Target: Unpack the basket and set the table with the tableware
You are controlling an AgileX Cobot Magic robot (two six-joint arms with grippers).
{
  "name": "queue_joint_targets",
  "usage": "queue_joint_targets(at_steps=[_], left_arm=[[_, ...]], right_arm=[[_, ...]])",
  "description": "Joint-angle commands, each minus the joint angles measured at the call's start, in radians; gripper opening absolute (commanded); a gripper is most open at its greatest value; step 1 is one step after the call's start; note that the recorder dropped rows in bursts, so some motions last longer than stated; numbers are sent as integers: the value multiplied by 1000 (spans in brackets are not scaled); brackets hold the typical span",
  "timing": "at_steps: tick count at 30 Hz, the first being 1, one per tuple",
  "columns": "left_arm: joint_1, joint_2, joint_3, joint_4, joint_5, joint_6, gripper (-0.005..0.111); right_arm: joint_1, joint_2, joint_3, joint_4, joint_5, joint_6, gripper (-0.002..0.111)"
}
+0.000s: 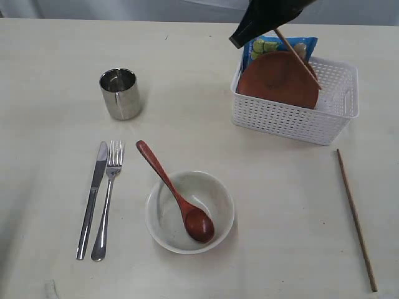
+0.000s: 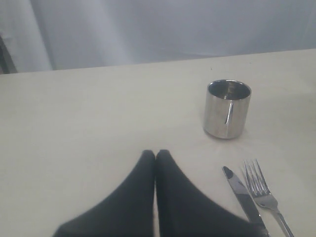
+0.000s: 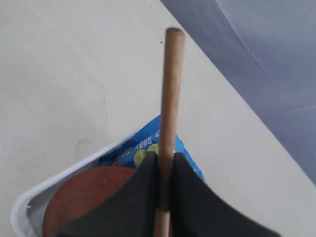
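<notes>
The white lattice basket (image 1: 299, 115) stands at the back right of the table (image 1: 187, 93), with the round brown plate (image 1: 277, 78) leaning inside it. My right gripper (image 1: 265, 25) hangs over the basket's back rim, shut on a wooden chopstick (image 3: 169, 98) that slants down over the plate. A second chopstick (image 1: 356, 218) lies on the table at the right. The steel cup (image 1: 120, 93), knife (image 1: 92, 199) and fork (image 1: 107, 199) sit at the left. The wooden spoon (image 1: 177, 196) rests in the white bowl (image 1: 215, 190). My left gripper (image 2: 155, 155) is shut and empty, short of the cup (image 2: 227, 108).
A blue snack packet (image 1: 277, 47) stands behind the plate in the basket (image 3: 29, 197). The knife (image 2: 242, 195) and fork (image 2: 261, 190) lie on the table, well away from my left fingers.
</notes>
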Motion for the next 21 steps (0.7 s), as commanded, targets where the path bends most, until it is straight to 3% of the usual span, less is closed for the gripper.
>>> queue_joint_targets(at_steps=[1,10,21], left_arm=[[-6,-2,2,0,-9,-5,0],[-6,-2,2,0,-9,-5,0],[-6,-2,2,0,-9,-5,0]], right_arm=[[54,-57,-2,-7,17,-123,-1],[225,-168,2,10,200,-362,-1],[440,-227,4,355,536,-849,-1]])
